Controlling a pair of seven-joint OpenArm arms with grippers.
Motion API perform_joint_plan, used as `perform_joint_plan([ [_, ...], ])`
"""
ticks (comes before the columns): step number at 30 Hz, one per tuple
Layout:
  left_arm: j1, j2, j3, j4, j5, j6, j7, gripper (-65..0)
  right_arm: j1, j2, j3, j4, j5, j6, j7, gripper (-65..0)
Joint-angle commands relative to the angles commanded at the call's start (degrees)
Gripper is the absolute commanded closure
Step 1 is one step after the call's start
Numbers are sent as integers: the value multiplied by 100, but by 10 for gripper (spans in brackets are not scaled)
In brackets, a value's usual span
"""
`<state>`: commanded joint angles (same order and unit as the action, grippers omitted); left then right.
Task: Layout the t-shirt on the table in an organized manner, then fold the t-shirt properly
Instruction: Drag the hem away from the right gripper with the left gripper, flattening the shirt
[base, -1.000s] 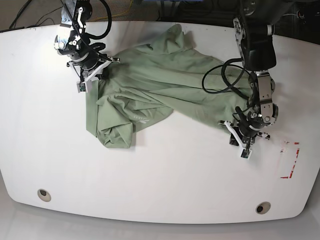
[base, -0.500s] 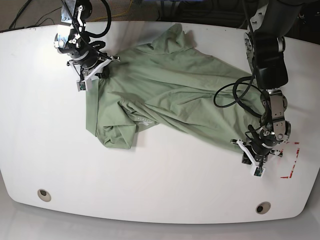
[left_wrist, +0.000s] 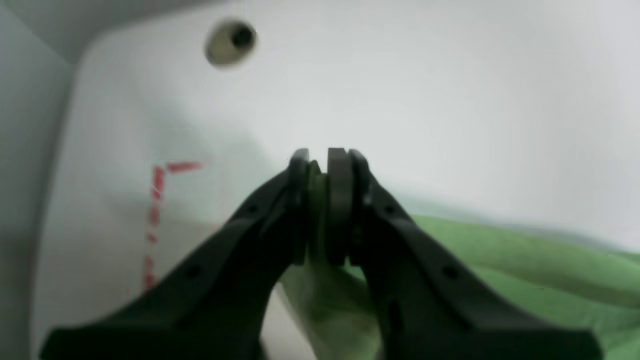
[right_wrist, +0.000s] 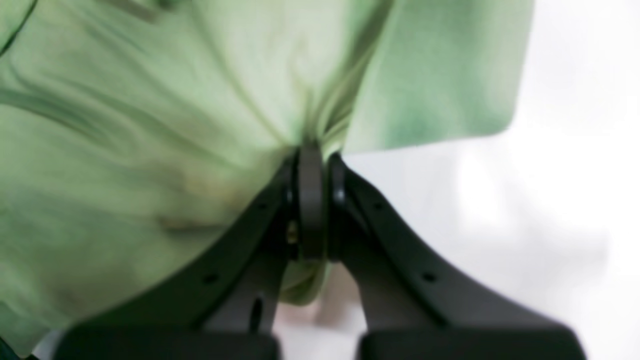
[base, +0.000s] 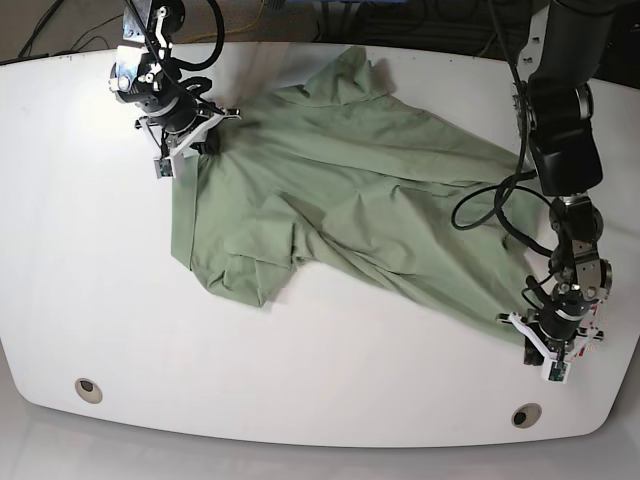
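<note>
The pale green t-shirt (base: 350, 200) lies stretched diagonally across the white table (base: 330, 370), from upper left to lower right, still wrinkled with a folded flap at its lower left. My left gripper (base: 548, 345) is shut on the t-shirt's corner at the lower right of the base view; in the left wrist view the cloth (left_wrist: 500, 260) is pinched between the fingers (left_wrist: 340, 200) of that left gripper (left_wrist: 320, 200). My right gripper (base: 183, 140) is shut on the t-shirt's edge at the upper left; the right wrist view shows the cloth (right_wrist: 150, 125) bunched into that right gripper (right_wrist: 312, 165).
Red tape marks (base: 592, 320) sit just right of the left gripper, also seen as red tape marks (left_wrist: 157, 200). Two grey grommets (base: 88, 389) (base: 526, 415) lie near the front edge; one grommet (left_wrist: 230, 42) shows ahead of the left gripper. Black cables hang from both arms.
My left gripper has pulled its corner of the t-shirt down and to the right toward the red tape, stretching the cloth flatter. The right gripper shifted slightly up and kept its hold.
</note>
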<state>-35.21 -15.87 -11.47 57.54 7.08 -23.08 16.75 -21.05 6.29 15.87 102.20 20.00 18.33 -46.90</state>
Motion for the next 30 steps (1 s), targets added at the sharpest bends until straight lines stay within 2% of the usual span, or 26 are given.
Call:
perform_joint_plan([
  [9,-35,-185,9,-105,0,18,-413,-31,-220,35,-9,9,0,9,97,0],
  [21,-53,-501,9,-536,0,18,-747,-31,-695,149,0,273,-18,9,97,0],
  [30,-62,-659,9,-607,0,18,-747,-31,-1116,193,440,624,-26,0,62,0],
])
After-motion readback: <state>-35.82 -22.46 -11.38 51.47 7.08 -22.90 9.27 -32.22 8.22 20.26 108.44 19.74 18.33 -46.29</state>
